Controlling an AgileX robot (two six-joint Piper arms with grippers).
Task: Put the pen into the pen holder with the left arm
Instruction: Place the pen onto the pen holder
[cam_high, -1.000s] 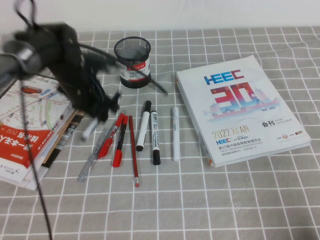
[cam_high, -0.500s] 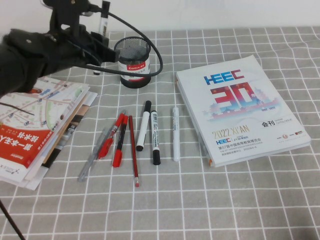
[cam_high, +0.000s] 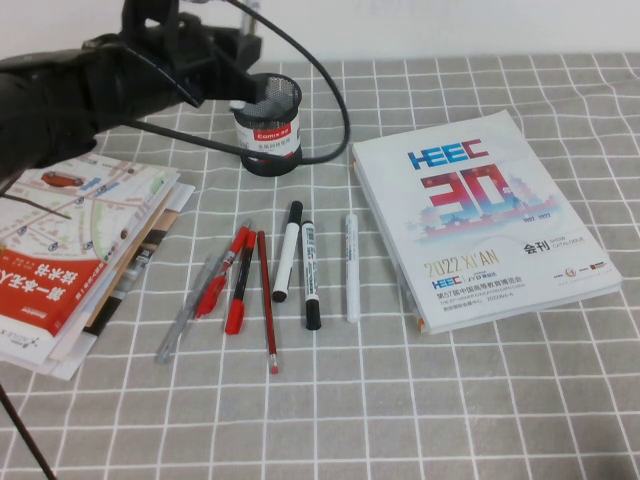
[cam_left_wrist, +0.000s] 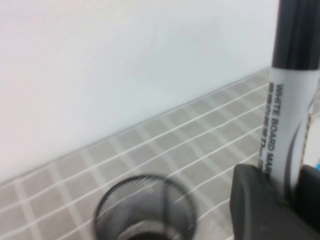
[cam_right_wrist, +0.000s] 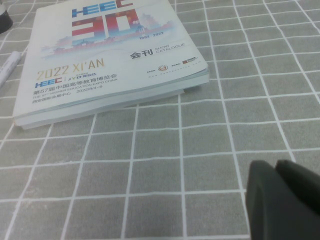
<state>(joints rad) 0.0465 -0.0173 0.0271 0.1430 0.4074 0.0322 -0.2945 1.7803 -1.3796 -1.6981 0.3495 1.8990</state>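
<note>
Grey cloth with a white grid (cam_high: 480, 400) covered the table, with a plain white wall behind it. The pen holder (cam_high: 267, 128), a black mesh cup with a red-banded white label, stood upright near the far edge of the cloth and serves as the landmark.

The left arm (cam_high: 70, 95) reached in from the holder's left side, raised above the table, its black cable looping around the front of the cup. The left gripper (cam_high: 238, 85) hung at the holder's left rim, just above its mouth. In the left wrist view its fingers (cam_left_wrist: 260, 200) were clamped on the pen (cam_left_wrist: 290, 115), a white-barrelled whiteboard marker with a black cap, held upright beside and above the holder's open mouth (cam_left_wrist: 145, 210). Whether the pen's lower end had entered the cup could not be told.

Nearer the camera than the holder lay a row of loose pens: red pens (cam_high: 232, 280), a black-capped marker (cam_high: 286, 252), a second white marker (cam_high: 311, 275) and a slim white pen (cam_high: 351, 267). To the holder's right and nearer lay a white catalogue (cam_high: 480, 215); to its left and nearer, a stack of magazines (cam_high: 70, 250).

The right gripper (cam_right_wrist: 285, 200) showed only in its own wrist view, low over bare cloth on the catalogue's (cam_right_wrist: 100, 55) near side, well apart from the holder. Its fingers were together.
</note>
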